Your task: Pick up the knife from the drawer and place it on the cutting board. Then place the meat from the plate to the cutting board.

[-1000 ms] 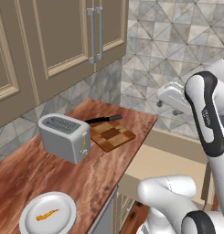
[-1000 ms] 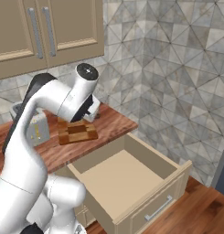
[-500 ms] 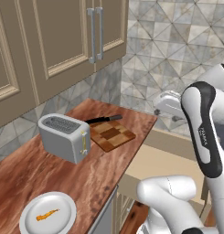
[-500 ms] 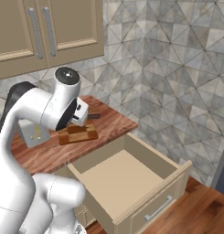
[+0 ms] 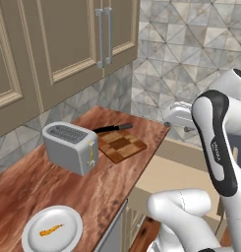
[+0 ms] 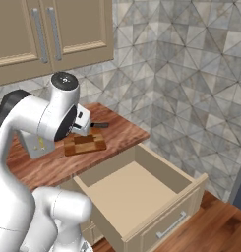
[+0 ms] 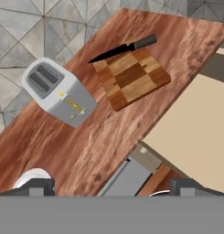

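With the knife (image 7: 123, 48) already lying along the far edge of the cutting board (image 7: 131, 78), I keep the hand (image 7: 109, 185) spread wide (nothing held), swing along the tabletop (image 5: 107, 167) to the plate (image 5: 52, 228), then descend squarely over the meat (image 5: 51, 230).

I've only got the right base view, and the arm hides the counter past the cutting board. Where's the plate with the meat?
Observer: The plate sits at the counter end away from the cutting board, beyond the toaster.
Operator: Is the meat on it?
Observer: Yes, the meat lies near the plate's middle.
Operator: Is the pincer holding anything?
Observer: No. In the hand view the pincer is open, with nothing between its tips.
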Controlling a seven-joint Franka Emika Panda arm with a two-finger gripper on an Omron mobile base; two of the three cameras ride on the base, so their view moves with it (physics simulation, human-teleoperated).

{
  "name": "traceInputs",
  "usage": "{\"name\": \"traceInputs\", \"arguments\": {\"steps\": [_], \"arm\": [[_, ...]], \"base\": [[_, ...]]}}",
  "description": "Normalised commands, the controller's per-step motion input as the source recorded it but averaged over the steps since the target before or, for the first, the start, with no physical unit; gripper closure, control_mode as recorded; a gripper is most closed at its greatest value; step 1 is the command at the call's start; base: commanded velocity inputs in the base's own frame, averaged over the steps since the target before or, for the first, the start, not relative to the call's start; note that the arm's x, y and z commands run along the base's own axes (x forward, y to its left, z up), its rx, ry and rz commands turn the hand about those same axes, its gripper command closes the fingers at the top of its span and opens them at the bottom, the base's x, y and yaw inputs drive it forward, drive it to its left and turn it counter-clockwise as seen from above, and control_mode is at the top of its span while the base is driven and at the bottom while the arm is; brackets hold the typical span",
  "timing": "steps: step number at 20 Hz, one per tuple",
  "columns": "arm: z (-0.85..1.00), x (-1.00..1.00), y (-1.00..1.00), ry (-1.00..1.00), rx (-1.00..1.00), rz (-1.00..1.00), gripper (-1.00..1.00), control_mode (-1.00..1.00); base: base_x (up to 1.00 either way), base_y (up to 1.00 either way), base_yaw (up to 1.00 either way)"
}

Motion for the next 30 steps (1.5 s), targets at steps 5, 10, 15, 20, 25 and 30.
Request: {"name": "traceInputs", "arguments": {"steps": [5,10,15,20,25,30], "arm": [[0.00,0.00,0.00,0.00,0.00,0.00,-1.00,1.00],[0.00,0.00,0.00,0.00,0.00,0.00,-1.00,1.00],[0.00,0.00,0.00,0.00,0.00,0.00,-1.00,1.00],[0.00,0.00,0.00,0.00,0.00,0.00,-1.00,1.00],[0.00,0.00,0.00,0.00,0.00,0.00,-1.00,1.00],[0.00,0.00,0.00,0.00,0.00,0.00,-1.00,1.00]], "base": [[-0.20,0.00,0.19],[-0.08,0.00,0.26],[-0.15,0.00,0.26],[-0.29,0.00,0.23],[-0.36,0.00,0.25],[-0.27,0.01,0.28]]}}
